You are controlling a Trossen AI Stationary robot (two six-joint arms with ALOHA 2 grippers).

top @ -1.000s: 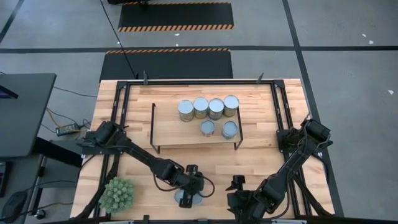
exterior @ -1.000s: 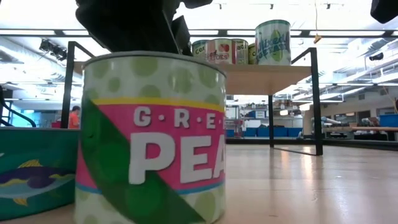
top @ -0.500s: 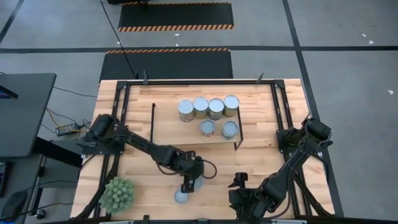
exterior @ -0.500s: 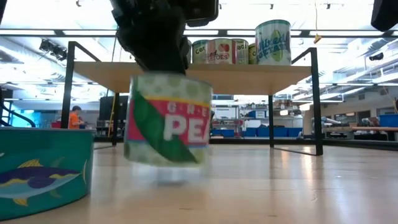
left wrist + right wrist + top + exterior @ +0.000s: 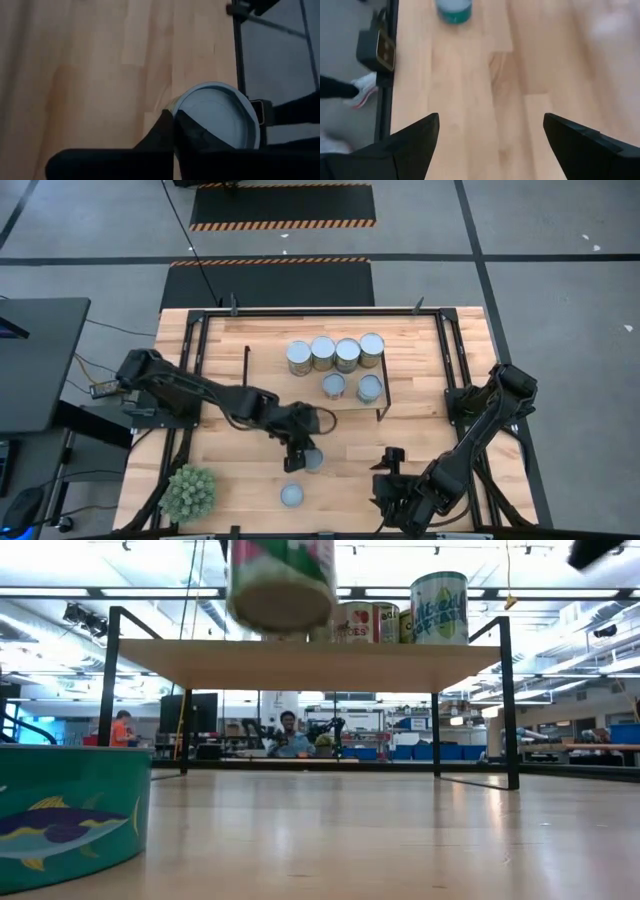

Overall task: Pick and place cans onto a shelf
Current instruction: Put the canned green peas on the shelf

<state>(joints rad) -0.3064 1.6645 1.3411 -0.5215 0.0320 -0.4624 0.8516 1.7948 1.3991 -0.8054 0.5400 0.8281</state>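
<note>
Left gripper (image 5: 303,452) clamped on can (image 5: 312,459), airborne at 6 o'clock of shelf (image 5: 290,402). Carry step; next: clear board edge, set down. Right gripper (image 5: 487,135) apart, idle.

left arm (image 5: 200,395): black jointed links, thin cable | right arm (image 5: 470,445): same, dark wedge fingers (image 5: 410,145)

Left pincer (image 5: 303,455) carries a can (image 5: 313,459) above bare worktop (image 5: 420,340). Ahead of it, the shelf (image 5: 275,392) front edge; six cans (image 5: 334,353) occupy the right two-thirds, left third free. Teal can (image 5: 291,496) sits behind it, plant ball (image 5: 190,492) well off.
</note>
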